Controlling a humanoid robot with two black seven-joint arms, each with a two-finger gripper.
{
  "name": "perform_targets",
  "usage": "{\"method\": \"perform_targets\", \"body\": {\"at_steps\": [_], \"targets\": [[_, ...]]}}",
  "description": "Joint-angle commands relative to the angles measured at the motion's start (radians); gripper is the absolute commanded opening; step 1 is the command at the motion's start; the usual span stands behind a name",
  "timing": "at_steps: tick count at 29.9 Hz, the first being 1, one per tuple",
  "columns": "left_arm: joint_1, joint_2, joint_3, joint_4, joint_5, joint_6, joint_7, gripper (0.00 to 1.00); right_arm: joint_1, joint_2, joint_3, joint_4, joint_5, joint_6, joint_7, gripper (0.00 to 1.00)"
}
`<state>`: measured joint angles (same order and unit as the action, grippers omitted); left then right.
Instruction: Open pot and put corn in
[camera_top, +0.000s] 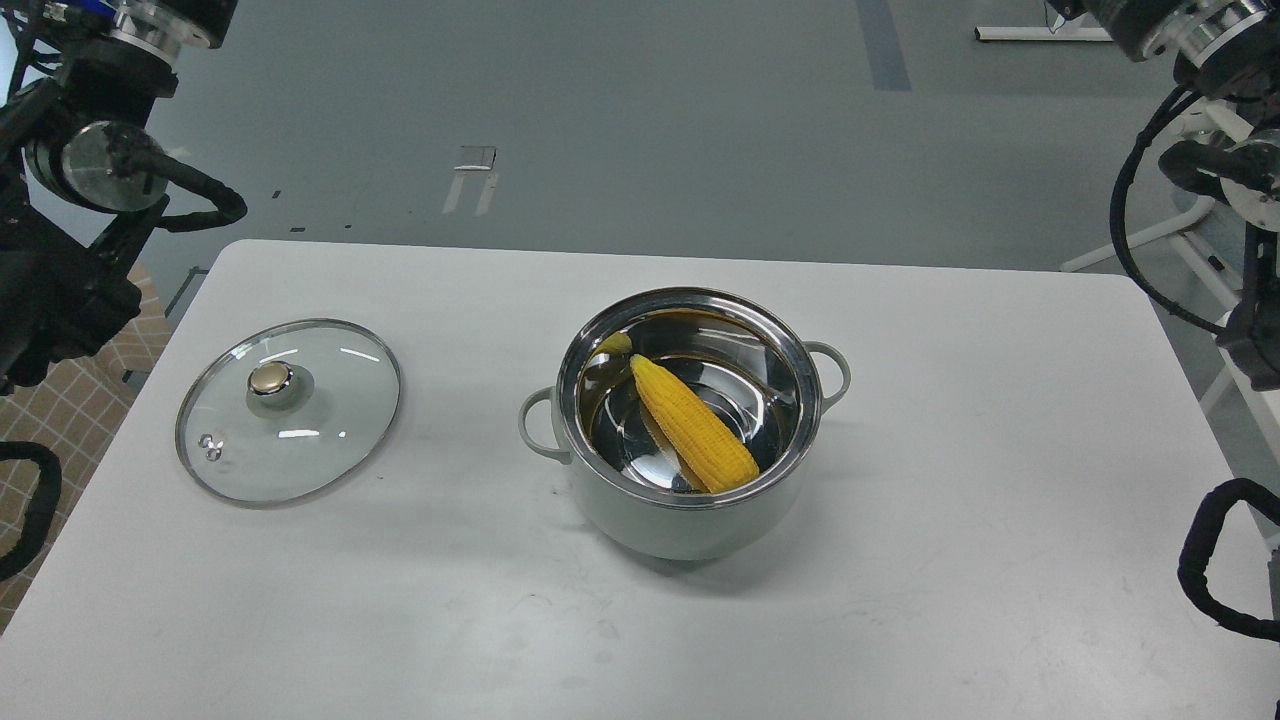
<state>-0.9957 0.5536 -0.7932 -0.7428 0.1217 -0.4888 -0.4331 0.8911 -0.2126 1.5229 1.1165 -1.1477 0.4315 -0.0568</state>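
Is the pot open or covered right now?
Open. The pot has no lid on it; its steel inside shows, with the corn lying in it. The glass lid lies on the table to its left.

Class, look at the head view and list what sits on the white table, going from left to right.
Glass lid → pot's left handle → corn lying inside the pot → pot's right handle.

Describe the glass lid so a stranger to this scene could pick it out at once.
Start at the white table and find the grey-green pot near its middle, with the corn inside. Look left of the pot: the lid lies flat on the tabletop, apart from it. It is the only see-through disc, steel-rimmed with a gold knob.
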Motion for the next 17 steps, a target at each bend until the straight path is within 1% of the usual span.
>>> {"method": "perform_targets", "body": {"at_steps": [1,2,5,8,10,14,16,17], "targets": [[0.023,-0.024,-0.006,0.0,-0.01,0.0,0.0,0.98,0.005,-0.01,0.052,-0.075,0.16,-0.011,0.0,1.0],[0.029,-0.026,-0.005,0.0,-0.01,0.0,0.002,0.98,0.003,-0.019,0.071,-0.104,0.202,-0.007,0.0,1.0],[0.038,-0.026,-0.004,-0.003,-0.008,0.0,0.01,0.98,-0.006,-0.018,0.106,-0.126,0.265,-0.005,0.0,1.0],[0.042,-0.024,-0.008,-0.007,-0.01,0.004,0.017,0.98,-0.047,-0.001,0.193,-0.13,0.286,-0.005,0.0,1.0],[0.043,-0.021,-0.008,-0.009,-0.01,0.009,0.017,0.98,-0.052,0.018,0.204,-0.135,0.286,-0.005,0.0,1.0],[0.046,-0.018,-0.008,-0.012,-0.01,0.013,0.017,0.98,-0.063,0.032,0.2,-0.116,0.286,0.004,0.0,1.0],[0.046,-0.024,-0.009,-0.012,-0.01,0.013,0.011,0.98,-0.089,0.035,0.2,-0.061,0.286,0.01,0.0,1.0],[0.046,-0.024,-0.009,-0.012,-0.01,0.013,0.011,0.98,-0.089,0.035,0.2,-0.061,0.286,0.01,0.0,1.0]]}}
